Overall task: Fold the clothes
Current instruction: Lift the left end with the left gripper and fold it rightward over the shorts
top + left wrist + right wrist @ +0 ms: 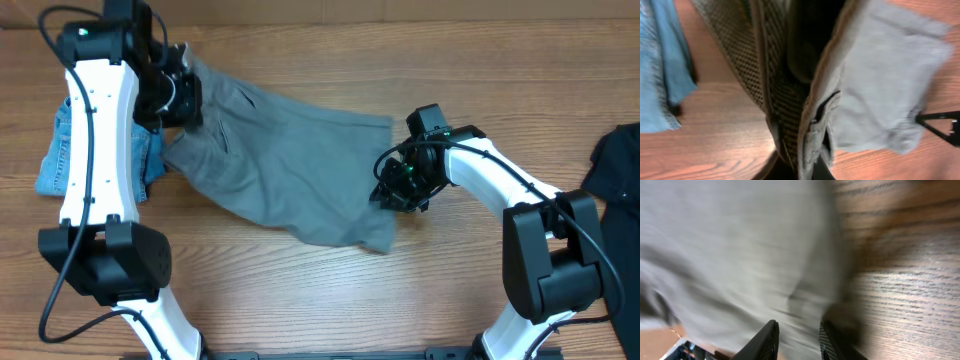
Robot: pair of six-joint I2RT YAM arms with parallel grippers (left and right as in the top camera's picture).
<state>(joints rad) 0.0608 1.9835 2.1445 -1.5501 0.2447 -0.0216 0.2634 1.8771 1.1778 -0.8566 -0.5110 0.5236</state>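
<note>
The grey shorts (290, 165) lie spread across the middle of the table, waistband end at the upper left. My left gripper (178, 100) is shut on that waistband; in the left wrist view the folded band and mesh pocket lining (790, 100) run up from between the jaws (807, 167). My right gripper (400, 190) hovers at the shorts' right leg edge. Its fingers stand apart over the grey cloth (730, 255), gripper (799, 327) partly shut. Light-blue denim shorts (60, 150) lie at the far left, also in the left wrist view (660, 65). A black garment (615, 165) lies at the right edge.
Bare wooden table (300, 290) runs along the front below the grey shorts and shows right of the cloth's edge (905, 280). The left arm's white link (95, 150) passes over the denim shorts.
</note>
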